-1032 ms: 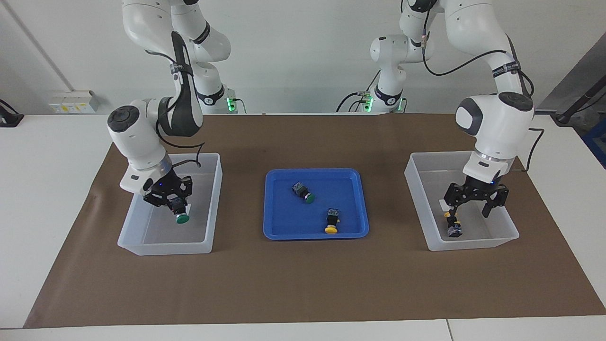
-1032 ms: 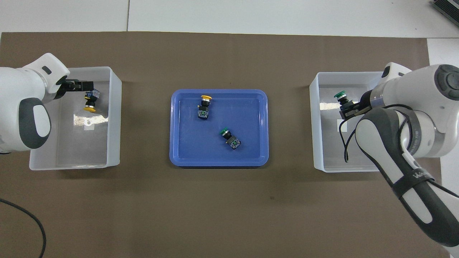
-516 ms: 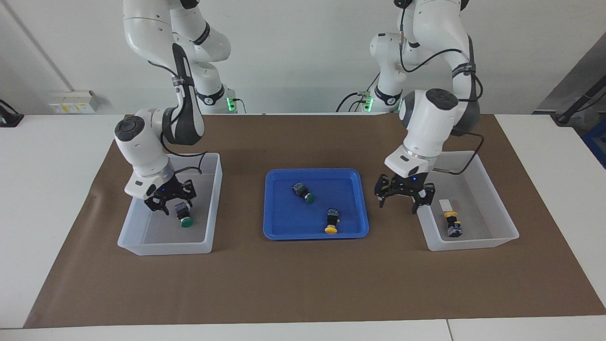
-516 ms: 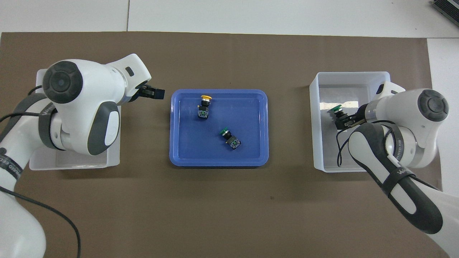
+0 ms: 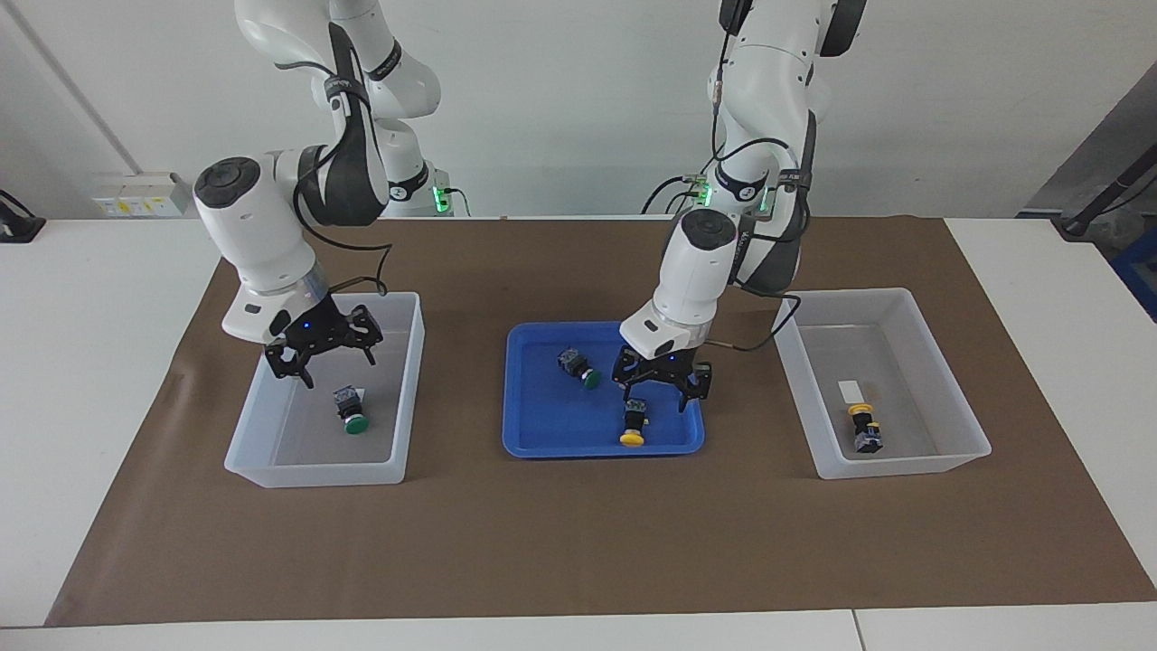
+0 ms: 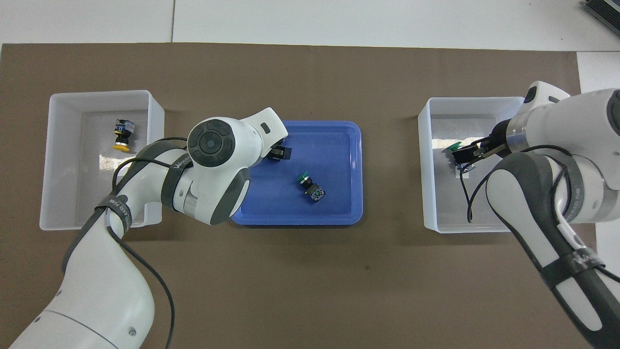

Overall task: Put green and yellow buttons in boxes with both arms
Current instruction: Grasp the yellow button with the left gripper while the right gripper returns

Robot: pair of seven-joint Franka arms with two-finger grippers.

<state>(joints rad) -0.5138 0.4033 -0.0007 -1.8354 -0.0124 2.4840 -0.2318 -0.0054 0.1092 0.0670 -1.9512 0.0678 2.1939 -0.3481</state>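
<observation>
on the brown mat (image 5: 578, 542) sit 3 containers in a row: a shallow blue tray (image 5: 533, 434) in the middle and 2 translucent boxes, one toward each arm's end of the table. the right gripper (image 5: 318, 362) hangs over the box at the right arm's end (image 5: 407, 380), its fingers spread and holding nothing; a green button (image 5: 351, 411) lies on its side on that box's floor just below the gripper, apart from it, beside a small white label. in the overhead view that gripper covers most of this button, so only a bit of green cap (image 6: 454, 145) shows. the left gripper (image 5: 661, 384) is over the blue tray (image 6: 339, 213), fingers spread and empty, directly above the yellow button in the tray (image 5: 634, 423), which lies with its yellow cap pointing away from the robots; whether the fingertips touch it cannot be told. the second green button (image 5: 578, 366) lies in the same tray, nearer to the robots and toward the right arm's end, clear of the gripper. the other yellow button (image 5: 863, 429) rests in the box at the left arm's end (image 5: 958, 398), next to its white label, with no gripper near it.
</observation>
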